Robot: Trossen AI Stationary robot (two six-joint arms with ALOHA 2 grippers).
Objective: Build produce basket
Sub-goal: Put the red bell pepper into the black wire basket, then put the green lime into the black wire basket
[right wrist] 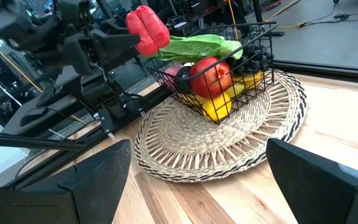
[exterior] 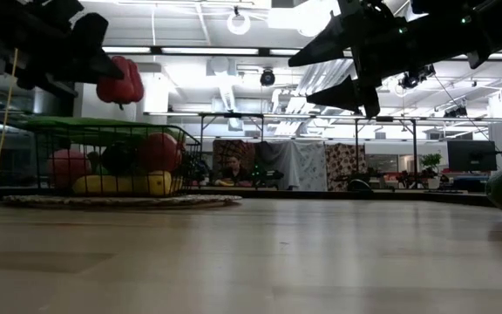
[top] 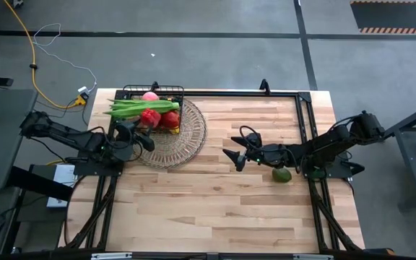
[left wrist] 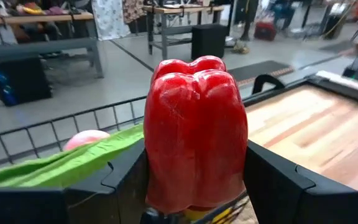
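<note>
Item: black wire basket [top: 170, 92], standing on a round woven tray [top: 188, 144] at about 10 o'clock on the wooden table [top: 215, 209] in the high view. Contents on record: a long green stalk [top: 141, 107] laid across the rim, a pink peach [top: 150, 96] at the far side, a red apple [right wrist: 210, 76], yellow pieces [right wrist: 217, 106] low in the mesh, and dark grapes [right wrist: 251, 60] at one corner.

Item: left gripper [top: 145, 137], at 9 o'clock of the tray, raised over the basket's near edge. Its fingers [left wrist: 278, 186] were pinching a red bell pepper [left wrist: 195, 130] from both sides; the pepper hung clear above the basket contents.

Item: right gripper [top: 235, 157], at mid-table, at 3 o'clock of the tray and well apart from it, raised off the surface. Fingers [right wrist: 325, 180] spread wide, nothing between them.

Item: one green avocado [top: 282, 175], lying on the table beside the right arm, at about 4 o'clock of the right gripper.
</note>
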